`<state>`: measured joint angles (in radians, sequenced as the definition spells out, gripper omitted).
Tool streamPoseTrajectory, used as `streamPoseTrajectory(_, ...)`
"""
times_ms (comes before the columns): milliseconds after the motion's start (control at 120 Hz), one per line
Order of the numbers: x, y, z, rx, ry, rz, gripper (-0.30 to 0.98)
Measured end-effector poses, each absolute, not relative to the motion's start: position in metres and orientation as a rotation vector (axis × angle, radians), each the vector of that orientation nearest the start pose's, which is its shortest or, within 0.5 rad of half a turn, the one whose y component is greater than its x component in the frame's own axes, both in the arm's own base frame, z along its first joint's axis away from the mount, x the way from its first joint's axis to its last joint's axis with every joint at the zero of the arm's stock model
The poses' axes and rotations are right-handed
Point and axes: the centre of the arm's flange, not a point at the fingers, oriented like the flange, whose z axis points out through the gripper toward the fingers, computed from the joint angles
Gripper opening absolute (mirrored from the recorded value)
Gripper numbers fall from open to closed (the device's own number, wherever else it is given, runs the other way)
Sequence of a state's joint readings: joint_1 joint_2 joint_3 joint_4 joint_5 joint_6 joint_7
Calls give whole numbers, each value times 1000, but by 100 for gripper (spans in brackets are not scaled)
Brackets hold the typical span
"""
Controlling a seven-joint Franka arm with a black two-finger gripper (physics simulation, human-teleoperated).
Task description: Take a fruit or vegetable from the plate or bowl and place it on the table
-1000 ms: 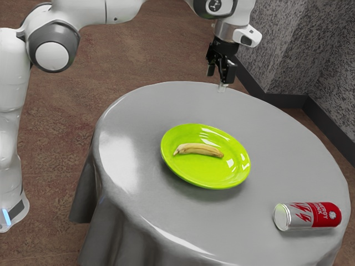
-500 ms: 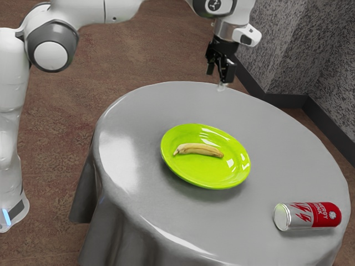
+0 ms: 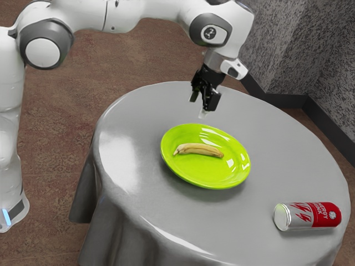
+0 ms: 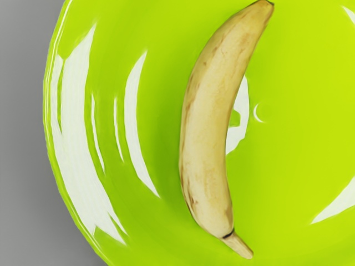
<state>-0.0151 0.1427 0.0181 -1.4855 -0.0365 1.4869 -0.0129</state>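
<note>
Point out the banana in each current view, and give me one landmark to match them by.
Exterior view: the banana is near the picture's middle, lying on the green plate.
Wrist view: the banana is large, across the picture's middle, its ends close to opposite edges.
Shared landmark: the green plate under it, with white glints in both views.

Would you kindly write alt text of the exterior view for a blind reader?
The open black pincer of a white robot arm hovers over a round grey table, near a lime-green plate holding one banana. A red and silver drink can lies on its side near the table's edge.
</note>
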Motion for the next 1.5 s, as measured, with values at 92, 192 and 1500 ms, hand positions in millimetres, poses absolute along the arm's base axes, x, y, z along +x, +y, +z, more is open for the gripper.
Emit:
streamPoseTrajectory(92,581,-4,566,-3179,-13,201,68)
streamPoseTrajectory(192,581,-3,560,-3184,12,168,68)
streamPoseTrajectory(1500,588,-21,480,-3158,374,106,68)
